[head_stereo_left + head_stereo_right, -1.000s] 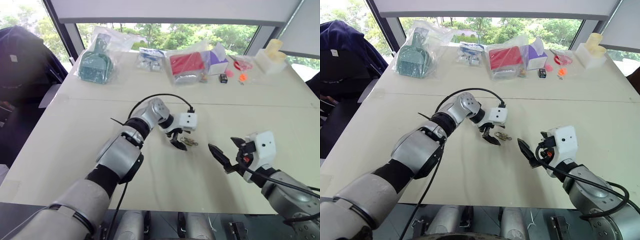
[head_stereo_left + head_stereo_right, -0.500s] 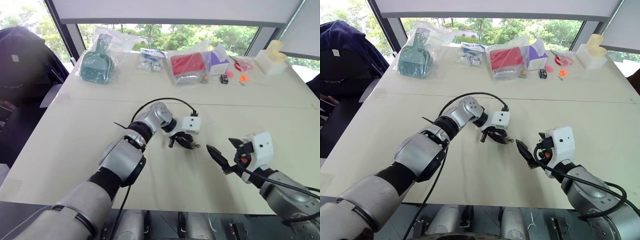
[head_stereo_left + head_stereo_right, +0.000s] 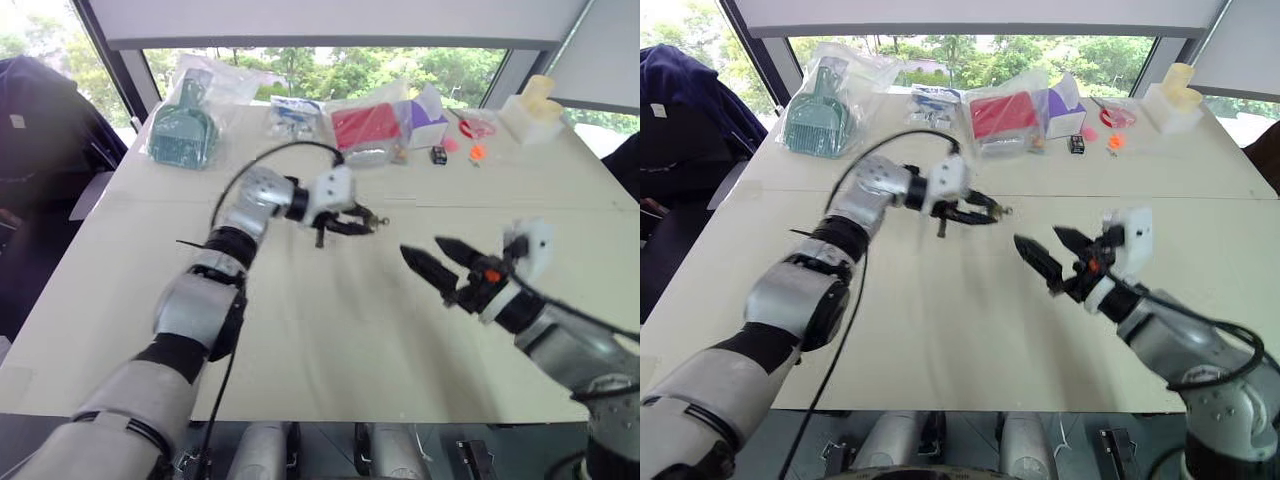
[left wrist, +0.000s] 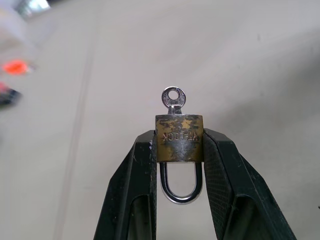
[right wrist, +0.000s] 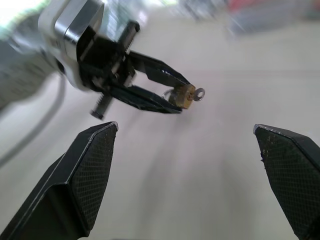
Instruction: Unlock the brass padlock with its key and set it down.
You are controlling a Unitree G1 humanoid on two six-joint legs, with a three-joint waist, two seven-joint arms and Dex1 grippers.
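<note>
While clamped on the brass padlock (image 4: 179,138), key (image 4: 173,98) inserted: left pincer (image 4: 179,150); right pincer (image 5: 200,175) wide, empty.

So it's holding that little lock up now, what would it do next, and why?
Probably bring the open right gripper across to pinch the key. The left gripper clamps the padlock above the table, and the key's round head sticks out free, facing the right gripper.

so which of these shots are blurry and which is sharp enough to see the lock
Left wrist view: sharp, padlock and key crisp between the left gripper fingers. Right wrist view: left gripper smeared, background soft. Eye views: both arms motion-blurred, right gripper smeared, window glare behind.
</note>
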